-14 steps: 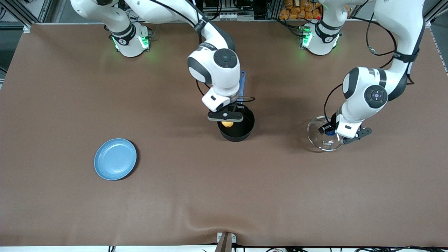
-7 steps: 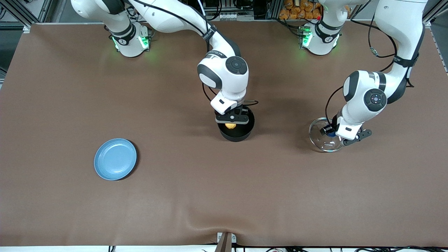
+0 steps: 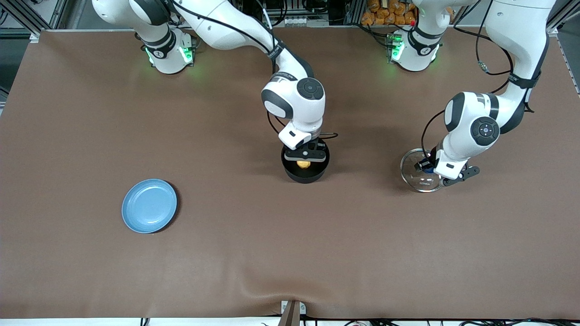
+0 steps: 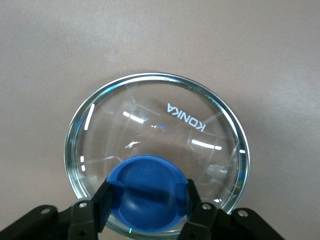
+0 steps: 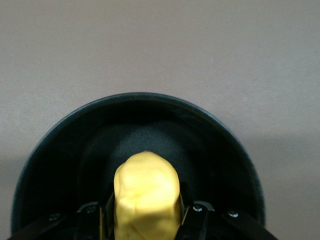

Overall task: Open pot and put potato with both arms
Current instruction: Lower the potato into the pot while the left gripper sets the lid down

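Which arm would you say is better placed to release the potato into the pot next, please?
The right arm. Its right gripper already holds the potato inside the mouth of the pot, so it probably only needs to let go. The left gripper is occupied, shut on the lid toward the left arm's end.

My own wrist covers the pot's (image 3: pixel 306 174) handle in the front view, and part of its rim too. In my right wrist view the potato (image 5: pixel 146 200) runs off the picture's edge between my fingers (image 5: pixel 106 219). In my left wrist view the lid's (image 4: pixel 150 115) blue knob (image 4: pixel 146 192) is wholly in the picture, with the nearest rim just below it.
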